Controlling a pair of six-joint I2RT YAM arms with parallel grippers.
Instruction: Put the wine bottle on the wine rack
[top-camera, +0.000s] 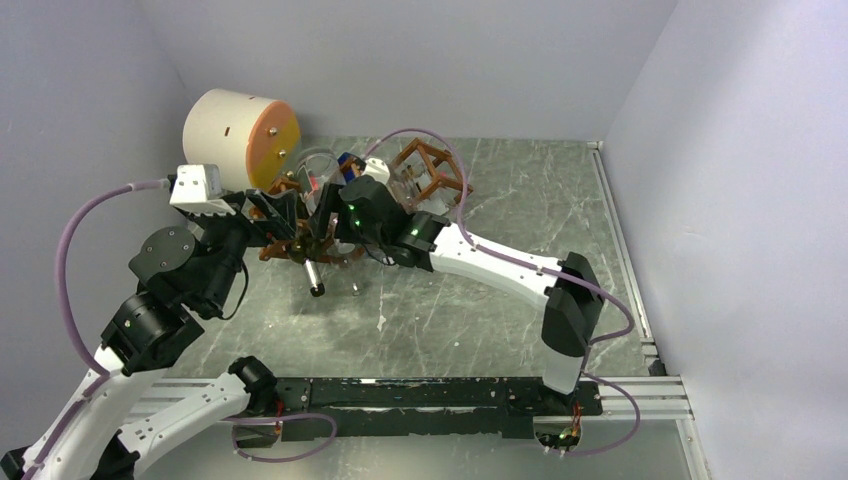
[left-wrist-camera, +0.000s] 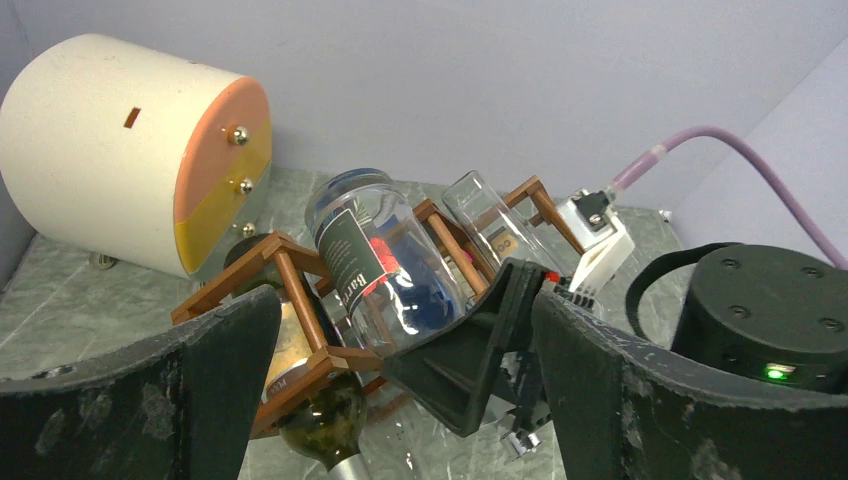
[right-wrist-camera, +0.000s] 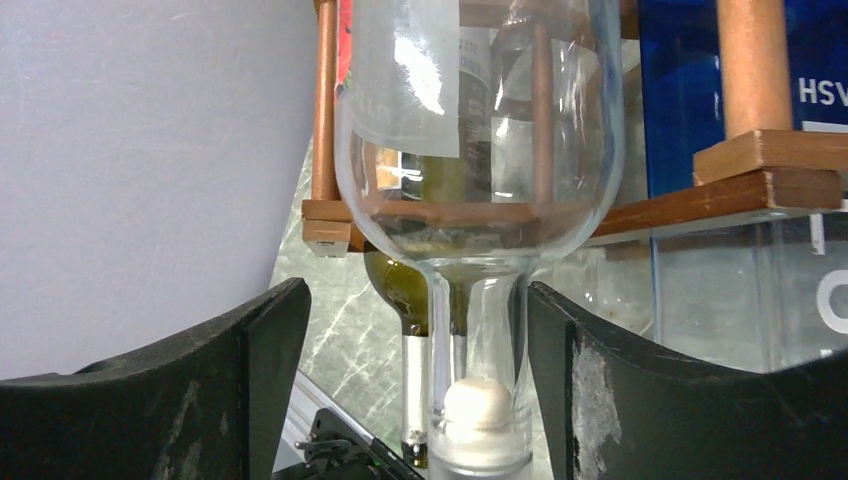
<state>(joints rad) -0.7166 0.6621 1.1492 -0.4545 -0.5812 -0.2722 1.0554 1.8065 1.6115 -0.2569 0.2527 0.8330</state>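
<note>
The reddish-brown wine rack (top-camera: 432, 166) stands at the back of the table and also shows in the left wrist view (left-wrist-camera: 292, 268) and the right wrist view (right-wrist-camera: 745, 188). A clear wine bottle (left-wrist-camera: 385, 262) with a dark label lies tilted in a cell, its corked neck (right-wrist-camera: 485, 400) pointing down between my right gripper's fingers. My right gripper (right-wrist-camera: 415, 292) is open around that neck; its right finger (right-wrist-camera: 650, 400) is close beside the glass. A dark green bottle (left-wrist-camera: 322, 418) with a silver neck lies in the rack too. My left gripper (left-wrist-camera: 405, 300) is open and empty, just in front of the rack.
A cream-and-orange drum (top-camera: 238, 135) lies at the back left beside the rack. Another clear bottle (left-wrist-camera: 490, 225) and a blue-labelled one (right-wrist-camera: 690, 90) sit in the rack. The two grippers are very close together (top-camera: 318, 215). Grey walls close in the back and both sides.
</note>
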